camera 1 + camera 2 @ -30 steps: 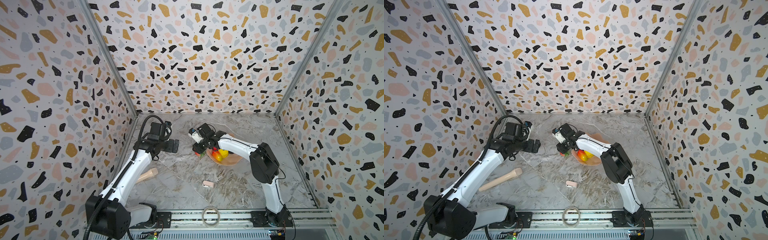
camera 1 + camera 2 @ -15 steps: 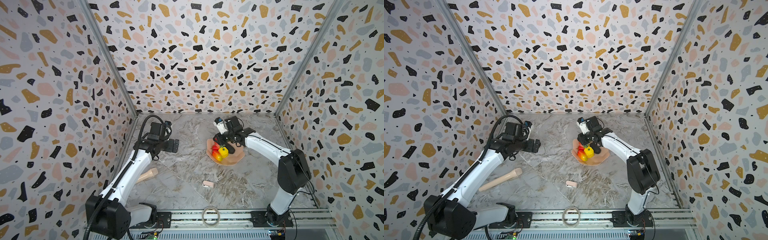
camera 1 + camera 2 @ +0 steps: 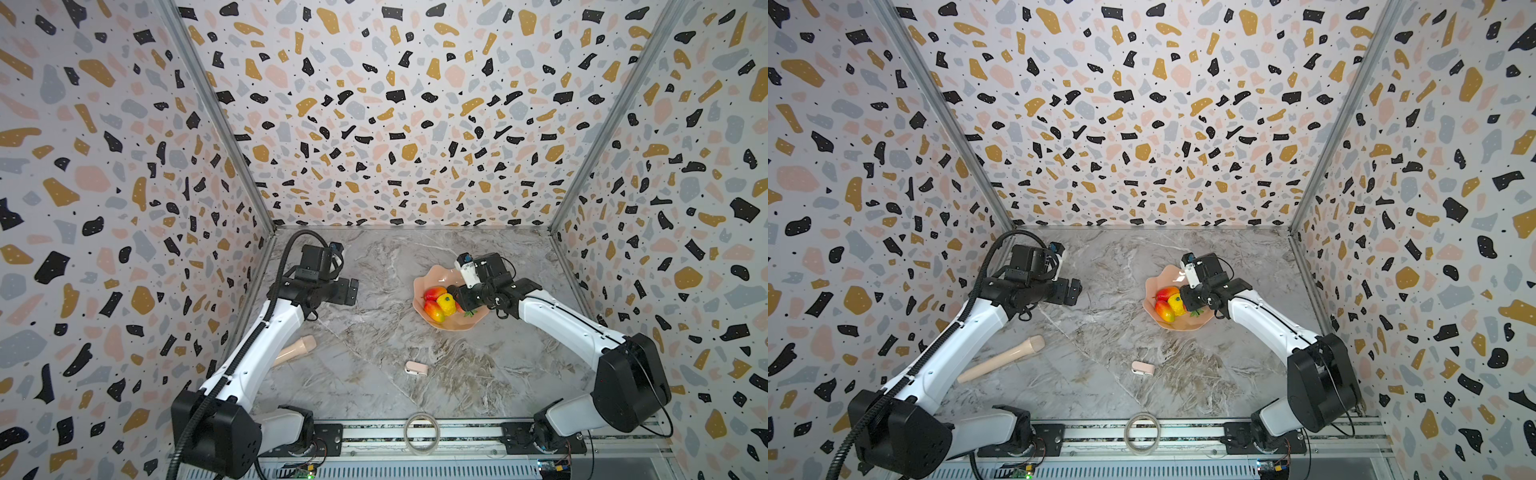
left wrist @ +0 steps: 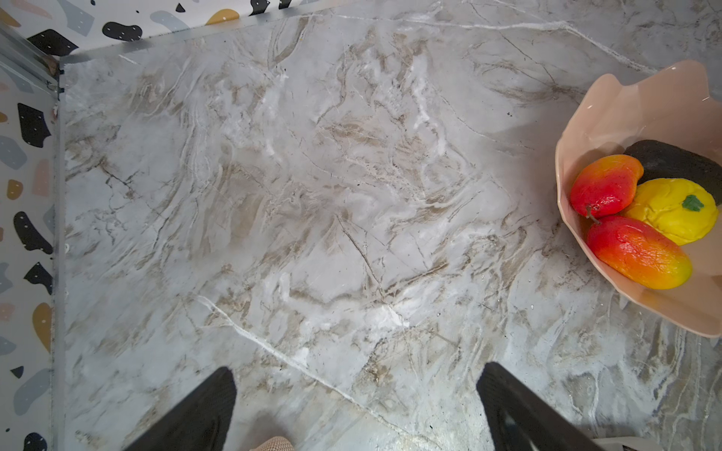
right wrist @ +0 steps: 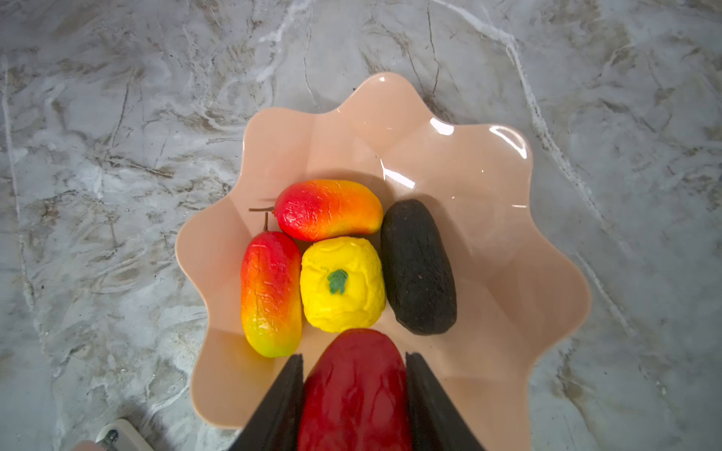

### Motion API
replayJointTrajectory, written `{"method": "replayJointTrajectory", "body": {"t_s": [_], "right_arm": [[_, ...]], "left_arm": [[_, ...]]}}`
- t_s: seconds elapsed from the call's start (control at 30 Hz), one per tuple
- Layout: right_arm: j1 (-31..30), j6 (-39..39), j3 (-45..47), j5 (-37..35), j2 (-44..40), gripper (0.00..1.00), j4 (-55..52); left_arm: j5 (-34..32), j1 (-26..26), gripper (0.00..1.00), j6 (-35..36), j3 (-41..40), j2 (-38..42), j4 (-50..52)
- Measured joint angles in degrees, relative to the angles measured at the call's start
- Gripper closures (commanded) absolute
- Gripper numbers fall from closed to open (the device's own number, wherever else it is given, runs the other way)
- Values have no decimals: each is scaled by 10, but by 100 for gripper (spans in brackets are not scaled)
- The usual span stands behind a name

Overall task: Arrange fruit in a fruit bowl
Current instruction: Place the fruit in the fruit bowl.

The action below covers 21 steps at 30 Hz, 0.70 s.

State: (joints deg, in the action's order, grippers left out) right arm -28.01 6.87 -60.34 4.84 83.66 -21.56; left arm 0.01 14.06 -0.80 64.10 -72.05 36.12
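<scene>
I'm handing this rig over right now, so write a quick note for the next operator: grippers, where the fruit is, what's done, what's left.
Right gripper: shut on the strawberry, over the fruit bowl.
Left gripper: open, empty, above the table, off to one side of the bowl.
Done: two mangoes, the bumpy yellow fruit and the dark oval fruit lie together in the bowl.
Left: release the strawberry into the bowl, probably beside the others, then withdraw.
</scene>
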Motion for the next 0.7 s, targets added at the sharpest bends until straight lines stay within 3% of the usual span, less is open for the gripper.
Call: {"method": "replayJointTrajectory", "body": {"t_s": [0.5, 0.7], "right_arm": [[0, 21, 9, 12, 7, 86, -49], [0, 24, 9, 12, 38, 78, -55]], "left_arm": [[2, 8, 0, 0, 0, -6, -3], [2, 10, 0, 0, 0, -8, -3]]}}
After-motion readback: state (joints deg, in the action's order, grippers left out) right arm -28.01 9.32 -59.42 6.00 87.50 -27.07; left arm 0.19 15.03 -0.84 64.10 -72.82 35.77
